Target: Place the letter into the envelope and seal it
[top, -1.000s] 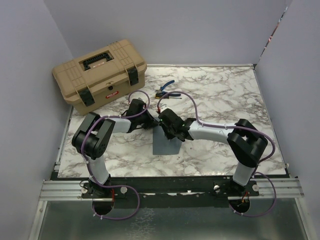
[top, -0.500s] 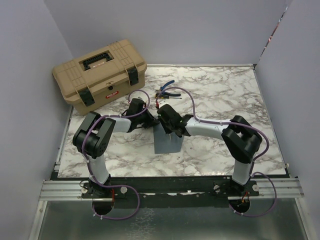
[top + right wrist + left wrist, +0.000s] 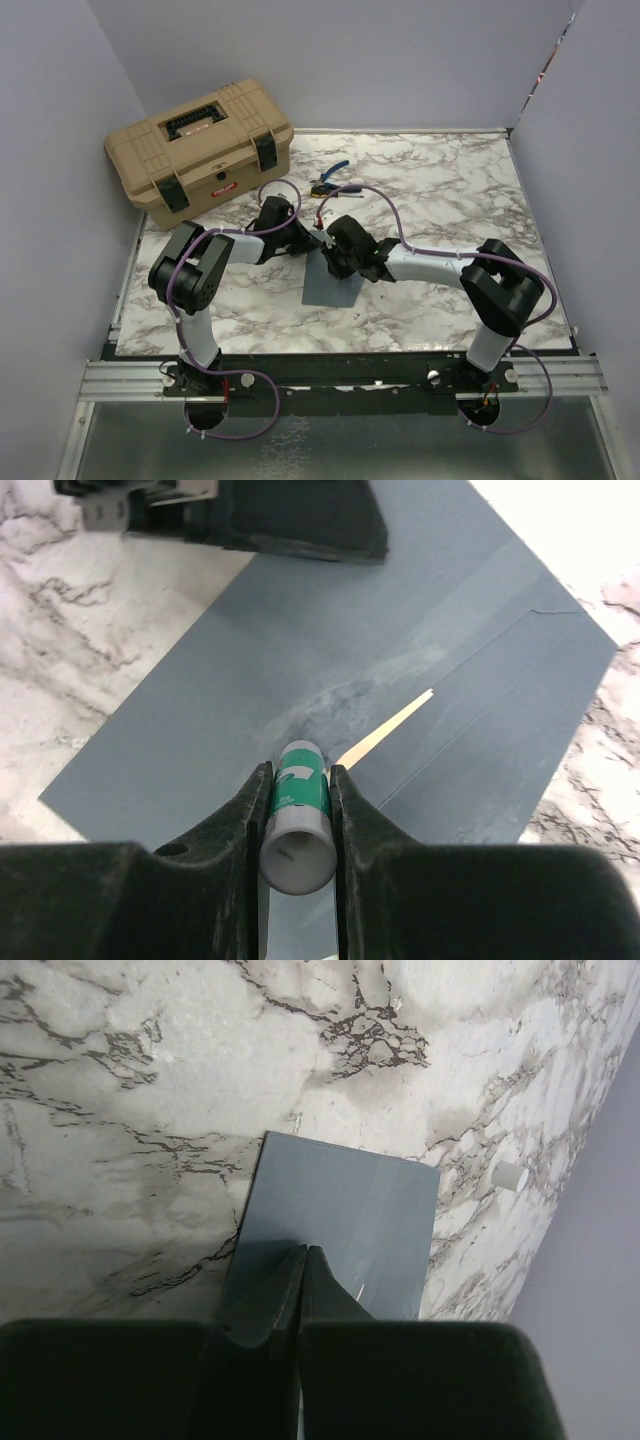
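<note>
Right wrist view: the right jaws are part-way closed around a white glue stick with a green label (image 3: 297,810). Its nose points at the flat slate blue-grey paper envelope (image 3: 250,680). A dull, darker smear sits on the paper just ahead of the stick, which I take for fresh glue. At 2 o'clock from the stick, a thin cream-tan sliver of the letter (image 3: 385,727) pokes out along a fold line. The rest of the sheet is hidden, so it seems to be almost fully inside.

From the left wrist, the left jaws are shut tight with nothing between them. Their tips rest on the near edge of the envelope (image 3: 340,1210), apparently pinning it.

From above, the envelope (image 3: 330,288) lies flat on the white-and-grey marbled desk (image 3: 450,190), near the middle and toward 6 o'clock, between the two wrists. A tan plastic toolbox (image 3: 200,150) stands at 10 o'clock. Blue-handled pliers (image 3: 330,180) lie at 12 o'clock, well apart from the paper.

The envelope looks thin, light and limp. I would expect it to skate easily on that smooth top, so one tip holding it down seems wise. It would likely crease if pinched hard. The flap's free edge or point is probably the place to take it, clear of any glue. The letter's exposed strip is too narrow to grip and would do better with a flat push inward. The paper is matte with crisp folds, and pale diagonal bands run across its face.
</note>
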Action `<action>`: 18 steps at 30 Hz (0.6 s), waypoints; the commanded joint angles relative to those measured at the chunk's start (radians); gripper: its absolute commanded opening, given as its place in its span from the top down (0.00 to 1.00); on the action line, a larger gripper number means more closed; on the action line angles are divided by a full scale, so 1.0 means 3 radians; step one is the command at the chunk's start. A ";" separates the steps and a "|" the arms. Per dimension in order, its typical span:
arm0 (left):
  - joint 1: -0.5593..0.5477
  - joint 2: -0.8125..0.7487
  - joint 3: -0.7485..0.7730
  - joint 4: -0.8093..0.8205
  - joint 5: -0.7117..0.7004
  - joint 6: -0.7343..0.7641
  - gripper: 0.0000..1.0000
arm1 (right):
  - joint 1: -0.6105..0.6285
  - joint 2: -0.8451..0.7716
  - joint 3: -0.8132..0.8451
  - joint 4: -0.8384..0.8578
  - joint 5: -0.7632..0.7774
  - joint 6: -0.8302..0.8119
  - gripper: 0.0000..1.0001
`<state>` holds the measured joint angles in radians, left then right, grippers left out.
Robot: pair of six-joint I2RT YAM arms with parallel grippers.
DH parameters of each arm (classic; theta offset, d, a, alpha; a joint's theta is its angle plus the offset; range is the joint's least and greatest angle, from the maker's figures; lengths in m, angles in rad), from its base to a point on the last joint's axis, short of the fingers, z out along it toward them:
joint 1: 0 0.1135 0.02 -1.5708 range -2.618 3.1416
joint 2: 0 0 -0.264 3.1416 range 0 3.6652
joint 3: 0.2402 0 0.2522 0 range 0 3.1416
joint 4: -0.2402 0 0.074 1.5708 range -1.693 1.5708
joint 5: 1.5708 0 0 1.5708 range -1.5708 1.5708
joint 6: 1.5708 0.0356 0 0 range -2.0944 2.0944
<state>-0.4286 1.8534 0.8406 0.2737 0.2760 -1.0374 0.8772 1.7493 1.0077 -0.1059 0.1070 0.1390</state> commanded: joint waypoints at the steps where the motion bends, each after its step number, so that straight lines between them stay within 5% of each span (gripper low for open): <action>1: -0.0009 0.0295 -0.0198 -0.0672 -0.0388 0.0131 1.00 | 0.0049 -0.0003 -0.0138 -0.0365 -0.0481 -0.0052 1.00; 18: -0.0009 0.0300 -0.0256 -0.0607 -0.0343 0.0122 1.00 | -0.0053 0.0414 0.0271 -0.0104 0.0737 0.0160 1.00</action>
<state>-0.4286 1.8549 0.8280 0.3008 0.2756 -1.0550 0.8879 1.7973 1.0630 -0.1116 0.2066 0.1795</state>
